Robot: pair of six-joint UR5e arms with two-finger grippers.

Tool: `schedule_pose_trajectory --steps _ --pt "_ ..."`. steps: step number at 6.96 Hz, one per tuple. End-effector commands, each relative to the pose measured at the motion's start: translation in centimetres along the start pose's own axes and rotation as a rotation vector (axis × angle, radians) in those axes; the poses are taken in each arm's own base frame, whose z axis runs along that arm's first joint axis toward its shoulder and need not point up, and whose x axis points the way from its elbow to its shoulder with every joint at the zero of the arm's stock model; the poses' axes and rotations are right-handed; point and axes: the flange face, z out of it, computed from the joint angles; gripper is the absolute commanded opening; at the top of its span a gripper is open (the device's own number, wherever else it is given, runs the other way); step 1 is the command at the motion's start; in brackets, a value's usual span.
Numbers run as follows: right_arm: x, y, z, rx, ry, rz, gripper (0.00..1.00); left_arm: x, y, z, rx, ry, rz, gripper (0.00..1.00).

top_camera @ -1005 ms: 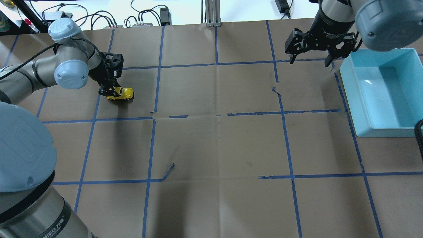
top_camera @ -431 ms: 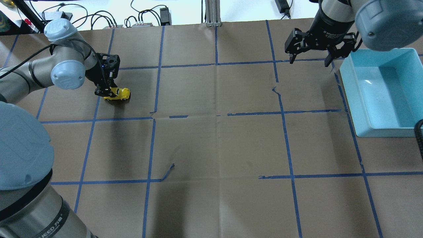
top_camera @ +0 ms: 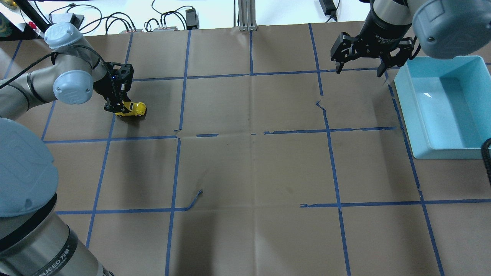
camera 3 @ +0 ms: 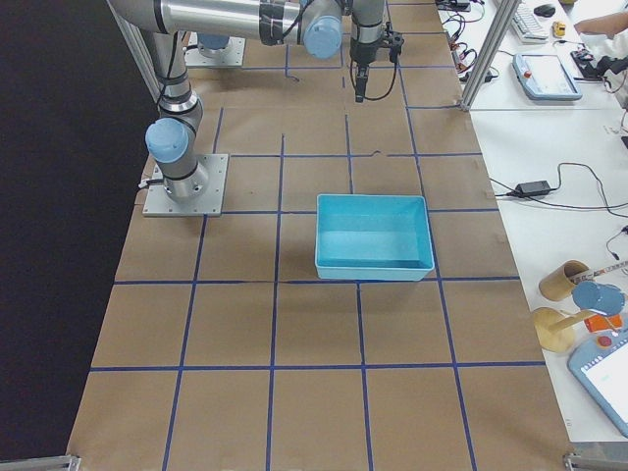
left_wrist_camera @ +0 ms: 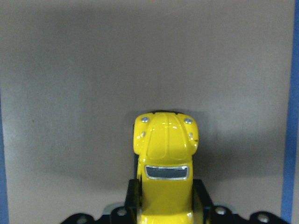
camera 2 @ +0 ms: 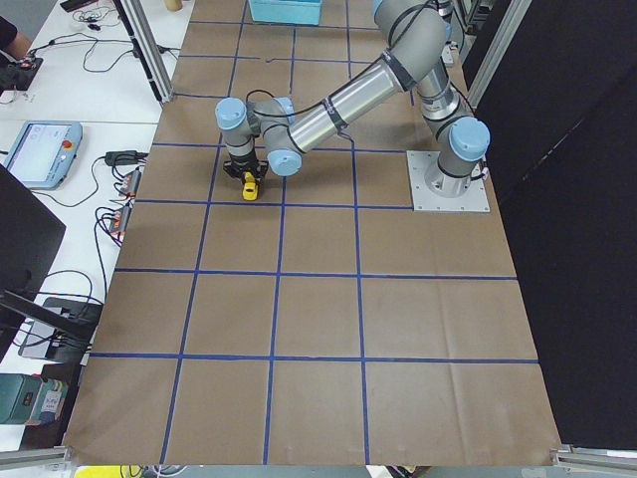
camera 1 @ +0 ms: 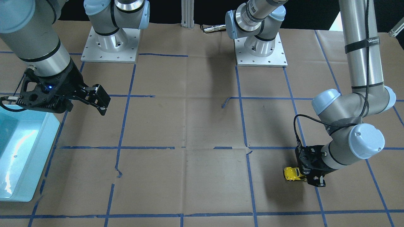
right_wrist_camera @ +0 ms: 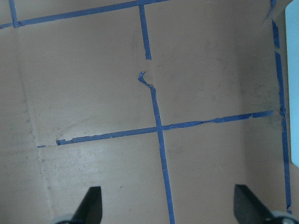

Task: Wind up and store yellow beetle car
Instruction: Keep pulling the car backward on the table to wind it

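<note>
The yellow beetle car (top_camera: 132, 109) sits low on the brown table at the far left, its wheels at the paper. My left gripper (top_camera: 117, 107) is shut on its rear half. The car's nose points away from the gripper in the left wrist view (left_wrist_camera: 166, 140), with the fingers (left_wrist_camera: 133, 198) on both sides of its body. It also shows in the front view (camera 1: 293, 173) and the left side view (camera 2: 251, 184). My right gripper (top_camera: 360, 69) is open and empty, hanging above the table just left of the light blue bin (top_camera: 406, 111).
The light blue bin (camera 1: 47, 138) stands at the table's right end and holds nothing that I can see. Blue tape lines (top_camera: 174, 172) grid the brown paper, torn in places. Cables and power supplies (top_camera: 161, 23) lie beyond the far edge.
My left gripper has dragged the yellow car to the left along the table, away from the centre. The right arm has not moved.
</note>
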Motion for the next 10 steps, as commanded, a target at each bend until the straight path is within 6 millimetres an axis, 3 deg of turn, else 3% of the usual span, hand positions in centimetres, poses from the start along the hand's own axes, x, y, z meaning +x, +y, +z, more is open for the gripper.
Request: schedule_pose_trajectory --steps 1,10 --pt "0.0 0.0 0.0 0.000 0.000 -0.002 1.00 0.0 0.7 0.0 -0.002 -0.001 0.003 0.00" --pt "0.0 0.0 -0.1 0.011 -0.001 -0.003 1.00 0.3 3.3 0.1 -0.002 -0.004 0.010 0.00"
